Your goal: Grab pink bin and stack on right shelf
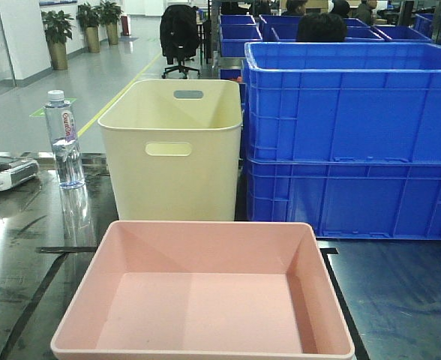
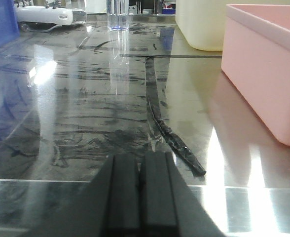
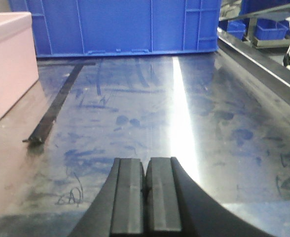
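Observation:
The pink bin (image 1: 205,300) sits empty and upright at the near middle of the dark glossy shelf top (image 1: 400,300). In the left wrist view it (image 2: 268,69) stands to the right of my left gripper (image 2: 140,157), which is shut and empty, low over the surface. In the right wrist view it (image 3: 7,64) stands to the left of my right gripper (image 3: 145,160), which is shut and empty. Neither gripper touches the bin. Neither gripper shows in the front view.
A tall cream bin (image 1: 174,150) stands right behind the pink bin. Stacked blue crates (image 1: 352,142) fill the back right. A water bottle (image 1: 64,139) and a white controller (image 1: 7,172) stand at the back left. Black tape strips (image 2: 172,138) lie on the surface.

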Available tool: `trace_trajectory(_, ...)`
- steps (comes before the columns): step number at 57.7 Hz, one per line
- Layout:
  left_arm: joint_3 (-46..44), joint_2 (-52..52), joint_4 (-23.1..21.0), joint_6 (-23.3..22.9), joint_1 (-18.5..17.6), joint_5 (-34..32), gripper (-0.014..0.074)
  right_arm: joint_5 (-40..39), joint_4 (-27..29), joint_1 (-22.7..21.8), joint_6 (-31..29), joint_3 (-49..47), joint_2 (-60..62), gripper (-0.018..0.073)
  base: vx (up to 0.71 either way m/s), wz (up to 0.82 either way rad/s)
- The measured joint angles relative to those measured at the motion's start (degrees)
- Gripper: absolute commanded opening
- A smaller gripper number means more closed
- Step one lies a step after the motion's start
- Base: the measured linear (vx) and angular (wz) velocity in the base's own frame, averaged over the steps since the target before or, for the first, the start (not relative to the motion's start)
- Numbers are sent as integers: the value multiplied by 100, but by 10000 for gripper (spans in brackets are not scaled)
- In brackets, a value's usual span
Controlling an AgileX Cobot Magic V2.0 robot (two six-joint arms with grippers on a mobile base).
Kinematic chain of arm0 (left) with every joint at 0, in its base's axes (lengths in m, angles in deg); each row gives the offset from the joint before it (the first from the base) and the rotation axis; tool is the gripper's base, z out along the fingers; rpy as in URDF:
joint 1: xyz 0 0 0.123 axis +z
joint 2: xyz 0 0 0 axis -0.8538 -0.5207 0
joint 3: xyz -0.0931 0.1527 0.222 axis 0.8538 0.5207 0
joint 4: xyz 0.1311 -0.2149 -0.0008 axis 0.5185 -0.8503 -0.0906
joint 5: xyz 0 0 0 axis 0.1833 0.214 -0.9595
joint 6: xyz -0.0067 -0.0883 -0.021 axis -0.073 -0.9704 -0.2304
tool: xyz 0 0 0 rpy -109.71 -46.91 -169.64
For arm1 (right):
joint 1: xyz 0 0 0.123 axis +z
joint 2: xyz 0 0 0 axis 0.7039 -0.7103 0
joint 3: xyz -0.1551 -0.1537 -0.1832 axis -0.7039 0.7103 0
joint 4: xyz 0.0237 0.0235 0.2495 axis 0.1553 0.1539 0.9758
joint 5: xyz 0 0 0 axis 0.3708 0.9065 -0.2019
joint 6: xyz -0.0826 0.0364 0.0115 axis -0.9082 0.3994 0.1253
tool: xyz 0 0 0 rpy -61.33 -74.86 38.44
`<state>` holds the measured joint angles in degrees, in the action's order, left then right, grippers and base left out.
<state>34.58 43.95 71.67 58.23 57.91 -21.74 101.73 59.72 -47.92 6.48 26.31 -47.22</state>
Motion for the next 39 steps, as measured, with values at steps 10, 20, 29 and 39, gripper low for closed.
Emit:
trace_trajectory(10,0,0,0,0,0,13,-8,175,0,0,0,0,0,-11,0,0)
trace_trajectory(20,0,0,0,0,0,17,-8,186,0,0,0,0,0,-11,0,0)
trace_trajectory(29,0,0,0,0,0,17,-8,186,0,0,0,0,0,-11,0,0)
trace_trajectory(39,0,0,0,0,0,17,-8,193,0,0,0,0,0,-11,0,0)
